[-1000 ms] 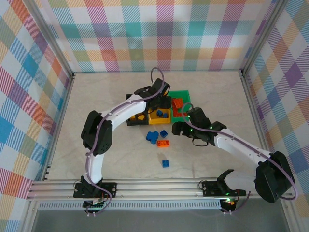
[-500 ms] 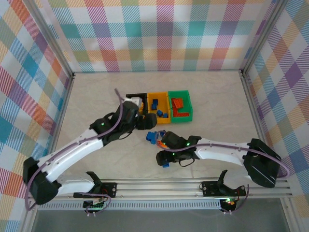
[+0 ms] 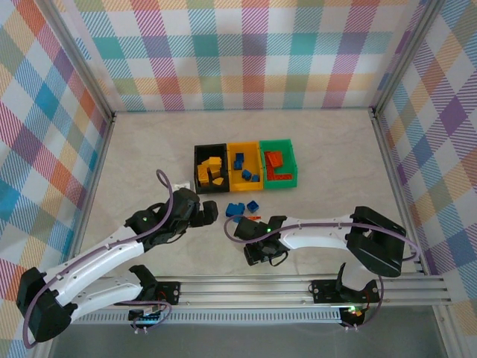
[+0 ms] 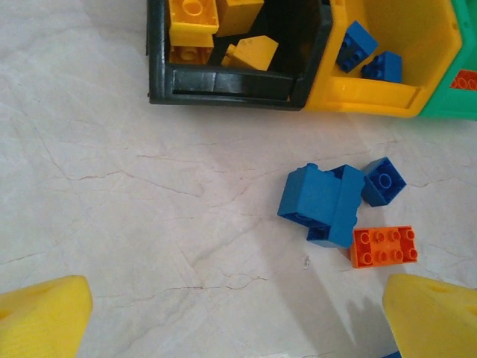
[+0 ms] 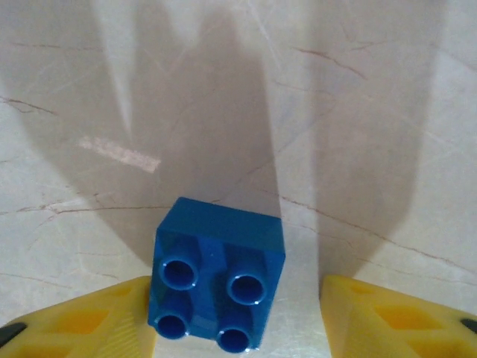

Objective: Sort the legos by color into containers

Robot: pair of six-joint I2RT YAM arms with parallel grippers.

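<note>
left pincer (image 4: 238, 321): released, wide, empty | right pincer (image 5: 235, 321): unclenched, astride blue lego (image 5: 218, 287), gap on one side | lego: on bench (image 3: 149, 156), by near edge, mid-width | containers (image 3: 246, 189): bench centre

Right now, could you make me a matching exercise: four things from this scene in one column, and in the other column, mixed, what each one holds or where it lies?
1. black bin
2. yellow bin
3. green bin
4. loose orange brick

A. holds blue bricks
B. lies on the table, beside loose blue bricks
C. holds yellow bricks
D. holds orange-red bricks

Pairs: 1-C, 2-A, 3-D, 4-B.
</note>
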